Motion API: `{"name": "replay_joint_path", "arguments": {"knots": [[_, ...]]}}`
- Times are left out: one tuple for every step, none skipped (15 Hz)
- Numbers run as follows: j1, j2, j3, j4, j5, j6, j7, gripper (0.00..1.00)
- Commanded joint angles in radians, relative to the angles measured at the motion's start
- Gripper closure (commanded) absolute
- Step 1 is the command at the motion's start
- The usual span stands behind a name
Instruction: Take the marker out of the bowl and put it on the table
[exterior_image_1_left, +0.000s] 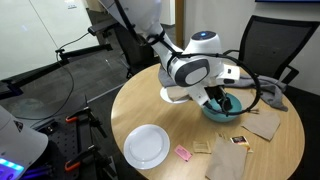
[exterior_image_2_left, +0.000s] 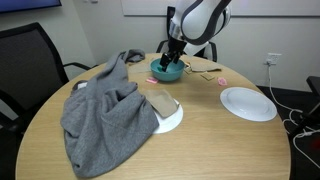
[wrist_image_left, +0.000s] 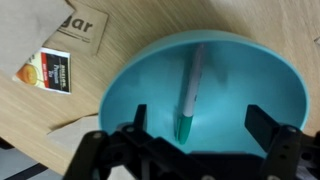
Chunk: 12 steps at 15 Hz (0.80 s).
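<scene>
Two fingers (wrist_image_left: 268, 128) of the gripper (wrist_image_left: 200, 132) are seen spread wide, nothing held. Marker (wrist_image_left: 192, 85) is seen lying inside the bowl (wrist_image_left: 245, 80), tip btwn the fingers. Beyond, a small orange packet (wrist_image_left: 48, 72) is seen on the table (wrist_image_left: 30, 125), near the bowl's rim.

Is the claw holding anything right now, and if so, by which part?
Nothing is held. The claw is open over the bowl, and the marker lies loose inside it, not gripped.
</scene>
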Motion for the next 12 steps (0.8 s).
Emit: {"name": "replay_joint_path", "arguments": {"knots": [[-0.029,0.032,0.036,0.047,0.028,-0.005,-0.030,0.00],[-0.033,0.038,0.041,0.053,0.029,-0.010,-0.032,0.00],[-0.035,0.045,0.045,0.061,0.029,-0.014,-0.033,0.00],[-0.039,0.051,0.051,0.067,0.030,-0.017,-0.034,0.00],[-0.041,0.058,0.055,0.075,0.030,-0.021,-0.035,0.00],[-0.042,0.065,0.058,0.081,0.030,-0.024,-0.035,0.02],[-0.043,0.071,0.061,0.088,0.030,-0.027,-0.035,0.26],[-0.042,0.075,0.060,0.093,0.029,-0.029,-0.034,0.26],[-0.041,0.082,0.058,0.100,0.029,-0.030,-0.033,0.33],[-0.039,0.084,0.056,0.103,0.029,-0.031,-0.031,0.40],[-0.038,0.088,0.055,0.108,0.028,-0.031,-0.030,0.49],[-0.035,0.088,0.051,0.110,0.028,-0.033,-0.027,0.56]]}}
